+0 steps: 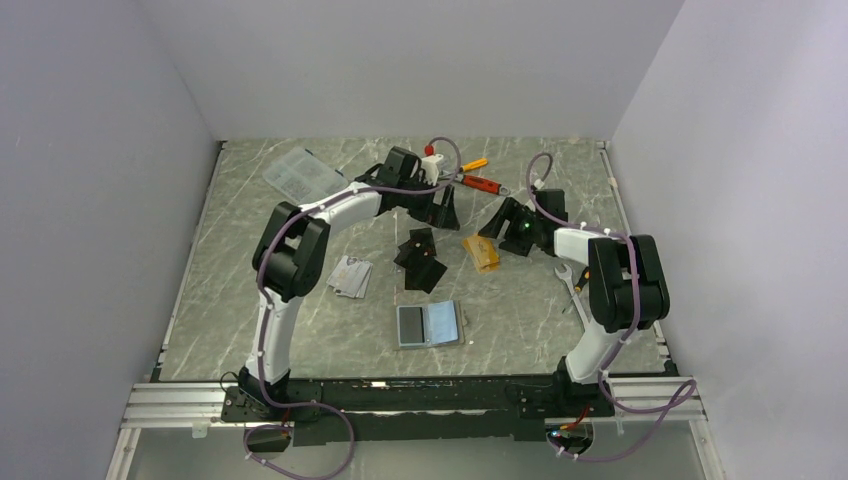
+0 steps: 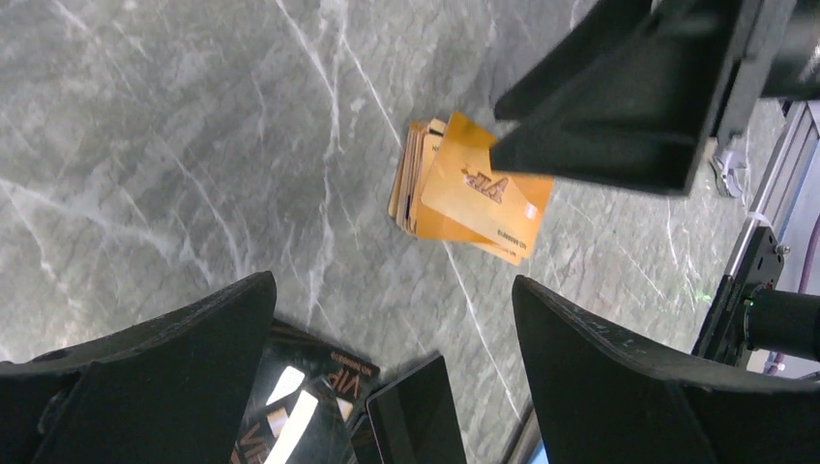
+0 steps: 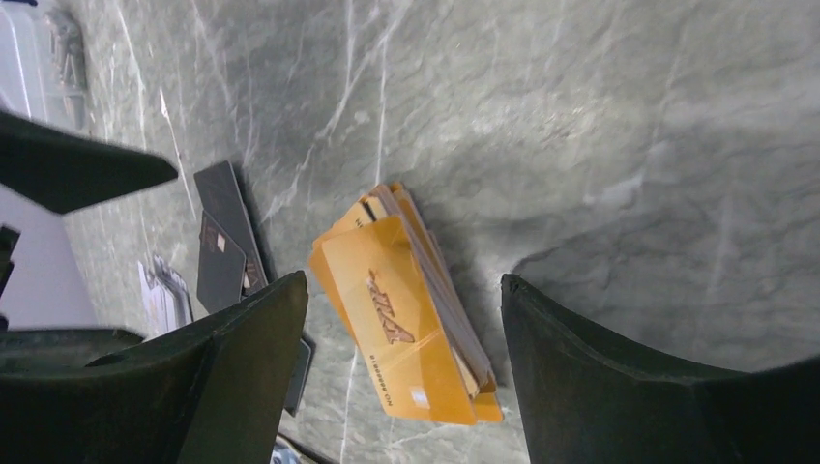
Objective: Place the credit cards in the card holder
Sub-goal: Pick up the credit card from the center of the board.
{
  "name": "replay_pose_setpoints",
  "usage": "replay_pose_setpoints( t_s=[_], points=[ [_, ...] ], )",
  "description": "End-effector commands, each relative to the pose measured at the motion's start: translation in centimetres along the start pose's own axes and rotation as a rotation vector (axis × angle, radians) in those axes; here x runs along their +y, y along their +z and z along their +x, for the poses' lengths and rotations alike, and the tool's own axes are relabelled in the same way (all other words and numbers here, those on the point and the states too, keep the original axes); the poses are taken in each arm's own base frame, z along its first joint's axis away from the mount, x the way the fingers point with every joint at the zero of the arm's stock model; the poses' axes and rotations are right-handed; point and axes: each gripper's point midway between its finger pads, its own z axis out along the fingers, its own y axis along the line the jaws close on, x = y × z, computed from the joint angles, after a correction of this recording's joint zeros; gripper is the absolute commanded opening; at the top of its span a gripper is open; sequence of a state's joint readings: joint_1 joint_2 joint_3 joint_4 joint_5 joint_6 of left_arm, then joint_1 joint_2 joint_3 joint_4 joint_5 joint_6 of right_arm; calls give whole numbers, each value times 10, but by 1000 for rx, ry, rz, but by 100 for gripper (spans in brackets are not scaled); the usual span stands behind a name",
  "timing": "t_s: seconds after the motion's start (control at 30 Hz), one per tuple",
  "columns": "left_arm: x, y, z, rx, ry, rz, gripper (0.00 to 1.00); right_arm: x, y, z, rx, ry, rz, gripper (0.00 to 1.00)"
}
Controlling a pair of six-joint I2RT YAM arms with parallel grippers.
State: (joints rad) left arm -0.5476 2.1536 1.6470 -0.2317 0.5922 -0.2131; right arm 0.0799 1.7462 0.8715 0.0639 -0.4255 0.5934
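Observation:
A stack of orange-gold credit cards [image 1: 481, 252] lies on the marble table. Black cards [image 1: 420, 260] lie to its left and silvery-grey cards [image 1: 350, 277] lie further left. The card holder [image 1: 430, 325] lies open nearer the arms, its blue-grey lining up. My right gripper [image 3: 403, 280] is open over the orange stack [image 3: 406, 309], one finger on each side, not gripping it. My left gripper [image 2: 392, 283] is open and empty above the black cards [image 2: 309, 406], with the orange stack [image 2: 464, 188] ahead of it. The two grippers [image 1: 440, 210] [image 1: 505, 225] are close together.
A clear plastic compartment box [image 1: 300, 175] sits at the back left. Orange-handled pliers [image 1: 470, 165] and a wrench [image 1: 482, 184] lie at the back centre. A silver spanner [image 1: 570, 283] lies by the right arm. The right gripper's finger [image 2: 629, 97] fills the left wrist view's upper right.

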Motion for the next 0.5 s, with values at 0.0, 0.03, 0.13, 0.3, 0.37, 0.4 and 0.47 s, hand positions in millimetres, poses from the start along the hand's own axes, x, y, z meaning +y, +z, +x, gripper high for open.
replay_pose_setpoints(
  t_s=[0.0, 0.03, 0.13, 0.3, 0.37, 0.4, 0.47],
  points=[
    [-9, 15, -27, -60, 51, 57, 99, -6, -3, 35, 68, 35, 19, 75],
    [-8, 18, -28, -59, 53, 58, 99, -5, -4, 39, 74, 41, 16, 75],
    [-5, 28, -30, -53, 51, 74, 99, -2, -6, 55, 102, 48, 13, 73],
    [-8, 39, -32, -47, 47, 113, 97, -2, -9, 73, 123, 48, 28, 72],
    [-12, 43, -31, -43, 51, 132, 96, 0, -10, 78, 126, 51, 30, 71],
    [-13, 45, -29, -39, 51, 141, 96, 1, -11, 81, 129, 51, 32, 71],
    [-14, 50, -26, -29, 52, 153, 95, 1, -12, 85, 133, 49, 38, 71]
  ],
)
